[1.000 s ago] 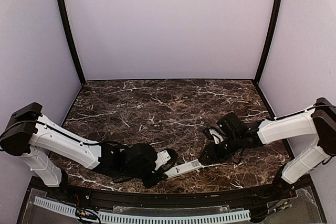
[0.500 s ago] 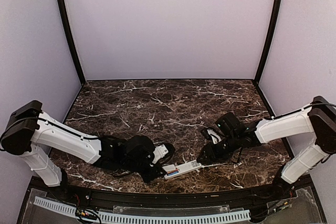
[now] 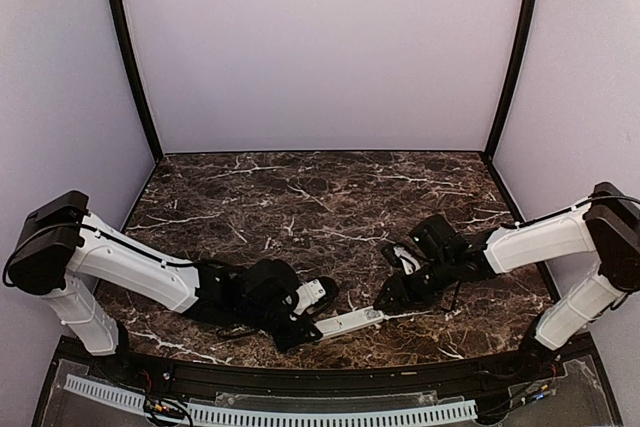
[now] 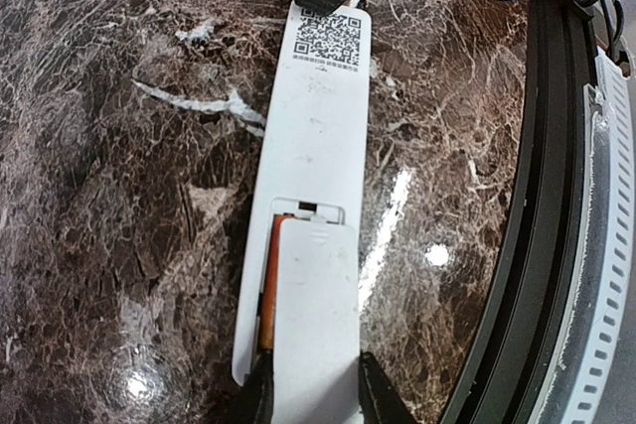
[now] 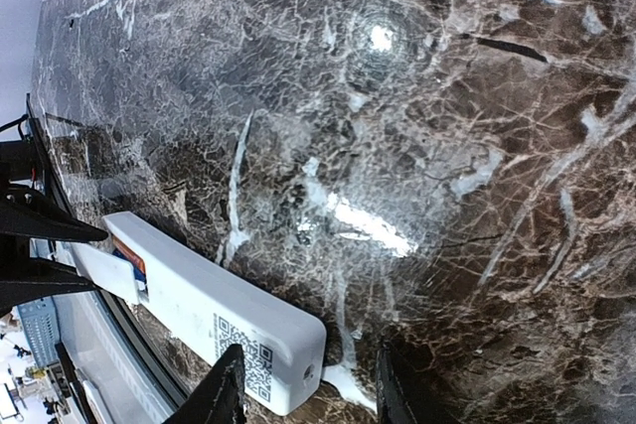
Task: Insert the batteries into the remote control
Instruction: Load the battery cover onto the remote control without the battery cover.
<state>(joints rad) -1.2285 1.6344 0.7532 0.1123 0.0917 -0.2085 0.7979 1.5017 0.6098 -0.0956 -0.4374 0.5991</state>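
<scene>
Two robot arms hold a white remote control (image 3: 348, 322) between them near the front edge of a dark marble table (image 3: 300, 197).

The remote lies face down, its coded label (image 4: 329, 43) up. The left gripper (image 3: 309, 314) is clenched on a small flat white cover (image 4: 316, 320), which rests over the battery bay at the remote's left end. An orange battery (image 4: 268, 290) shows in the strip of bay the cover leaves bare along one side. The right gripper (image 3: 392, 297) has a finger on each side of the labelled end; whether it presses the remote cannot be told. In the right wrist view, the cover (image 5: 97, 270) juts past the remote's far end.
</scene>
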